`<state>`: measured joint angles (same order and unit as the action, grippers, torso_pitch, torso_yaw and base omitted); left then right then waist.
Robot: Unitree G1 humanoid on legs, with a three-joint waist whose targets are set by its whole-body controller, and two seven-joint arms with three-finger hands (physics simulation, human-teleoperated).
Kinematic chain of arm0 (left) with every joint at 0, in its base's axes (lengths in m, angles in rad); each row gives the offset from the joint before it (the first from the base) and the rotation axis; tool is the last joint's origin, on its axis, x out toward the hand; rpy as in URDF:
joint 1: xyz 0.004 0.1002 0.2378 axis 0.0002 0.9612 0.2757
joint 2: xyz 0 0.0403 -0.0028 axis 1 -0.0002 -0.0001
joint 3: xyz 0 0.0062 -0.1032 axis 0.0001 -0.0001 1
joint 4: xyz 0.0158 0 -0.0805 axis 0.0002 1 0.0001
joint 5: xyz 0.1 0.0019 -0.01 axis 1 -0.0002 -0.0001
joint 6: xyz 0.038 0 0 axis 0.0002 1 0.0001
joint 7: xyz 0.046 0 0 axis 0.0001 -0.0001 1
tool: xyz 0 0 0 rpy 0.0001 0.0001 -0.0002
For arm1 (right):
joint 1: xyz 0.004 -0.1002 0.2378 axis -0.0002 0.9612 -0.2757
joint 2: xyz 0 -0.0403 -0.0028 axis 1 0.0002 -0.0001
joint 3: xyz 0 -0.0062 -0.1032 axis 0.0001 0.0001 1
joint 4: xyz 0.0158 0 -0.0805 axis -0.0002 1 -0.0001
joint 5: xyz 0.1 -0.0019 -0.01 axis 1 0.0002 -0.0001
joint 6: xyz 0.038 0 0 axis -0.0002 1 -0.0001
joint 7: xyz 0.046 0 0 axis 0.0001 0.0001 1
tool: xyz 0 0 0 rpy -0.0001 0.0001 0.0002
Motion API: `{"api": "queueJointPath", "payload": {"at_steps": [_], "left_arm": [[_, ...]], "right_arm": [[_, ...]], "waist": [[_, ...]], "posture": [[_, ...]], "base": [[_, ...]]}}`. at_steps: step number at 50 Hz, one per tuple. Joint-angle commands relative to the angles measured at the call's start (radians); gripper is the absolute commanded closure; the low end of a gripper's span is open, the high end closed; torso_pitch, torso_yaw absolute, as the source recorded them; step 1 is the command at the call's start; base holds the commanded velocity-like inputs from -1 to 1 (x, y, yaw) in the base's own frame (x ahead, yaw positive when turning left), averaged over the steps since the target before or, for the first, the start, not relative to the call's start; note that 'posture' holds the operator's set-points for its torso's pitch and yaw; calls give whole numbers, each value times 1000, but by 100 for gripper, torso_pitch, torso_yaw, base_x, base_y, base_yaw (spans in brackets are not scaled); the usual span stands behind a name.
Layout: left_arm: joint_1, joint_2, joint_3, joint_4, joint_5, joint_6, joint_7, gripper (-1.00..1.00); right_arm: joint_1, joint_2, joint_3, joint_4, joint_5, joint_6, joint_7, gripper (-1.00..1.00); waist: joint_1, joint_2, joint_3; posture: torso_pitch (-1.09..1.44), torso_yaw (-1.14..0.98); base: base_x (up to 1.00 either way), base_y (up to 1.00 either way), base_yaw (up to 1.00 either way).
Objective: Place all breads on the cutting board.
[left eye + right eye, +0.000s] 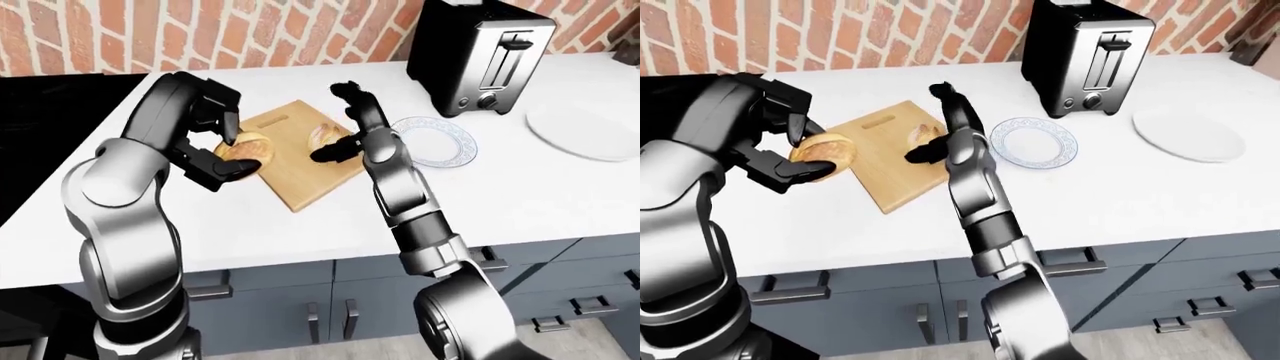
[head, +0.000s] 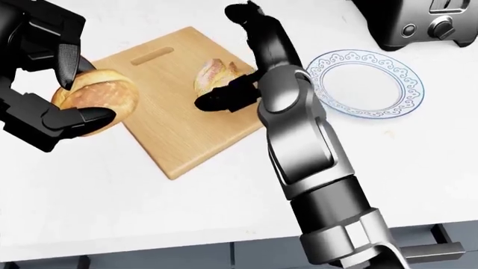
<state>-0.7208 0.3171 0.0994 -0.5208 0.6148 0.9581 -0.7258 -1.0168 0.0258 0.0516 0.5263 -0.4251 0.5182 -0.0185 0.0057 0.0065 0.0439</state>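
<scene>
Bread roll (image 2: 96, 100) gripped tight in left hand (image 2: 45, 84); right hand (image 2: 237, 61) spread wide, second bread (image 2: 213, 75) between its fingers on cutting board (image 2: 175, 120).

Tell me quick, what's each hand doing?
Left hand: closed around a bread roll.
Right hand: open, fingers spread beside the bread lying on the cutting board.

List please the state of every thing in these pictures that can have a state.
left hand: shut on the round bread.
round bread: held at the cutting board's left edge.
right hand: open.
second bread: on the cutting board, released.
patterned plate: empty.
white plate: empty.
toaster: slots' contents not visible.
</scene>
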Motion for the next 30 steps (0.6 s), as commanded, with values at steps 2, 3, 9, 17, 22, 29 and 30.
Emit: {"api": "queueJointPath", "payload": {"at_steps": [2, 3, 9, 17, 22, 29, 30], "left_arm": [[-35, 11, 11, -24, 3, -17, 15, 100], [-38, 11, 11, -24, 2, -15, 15, 100], [-96, 0, 2, 51, -16, -27, 55, 100], [-202, -41, -20, 236, -64, -76, 168, 100], [-243, -69, -38, 325, -70, -111, 244, 100], [-307, -98, -49, 519, -76, -198, 366, 100], [-311, -101, -50, 534, -77, -205, 377, 100]], "right_arm": [[-34, -8, -5, -84, -26, 1, 15, -98], [-31, -9, -6, -101, -30, 11, 22, -100], [55, -33, 4, -424, -86, 176, 148, -100], [152, -62, 14, -776, -181, 344, 322, -100], [192, -81, 22, -966, -255, 442, 430, -100], [220, -83, 54, -1182, -393, 542, 551, -100], [225, -79, 53, -1192, -406, 543, 563, -100]], "waist": [[0, 5, -30], [0, 5, -30], [7, -1, -23], [9, -10, -22], [9, -11, -23], [6, -9, -22], [6, -9, -22]], "posture": [[0, 0], [0, 0], [0, 0], [0, 0], [0, 0], [0, 0], [0, 0]], "base": [[0, 0, 0], [0, 0, 0], [0, 0, 0], [0, 0, 0], [0, 0, 0], [0, 0, 0], [0, 0, 0]]}}
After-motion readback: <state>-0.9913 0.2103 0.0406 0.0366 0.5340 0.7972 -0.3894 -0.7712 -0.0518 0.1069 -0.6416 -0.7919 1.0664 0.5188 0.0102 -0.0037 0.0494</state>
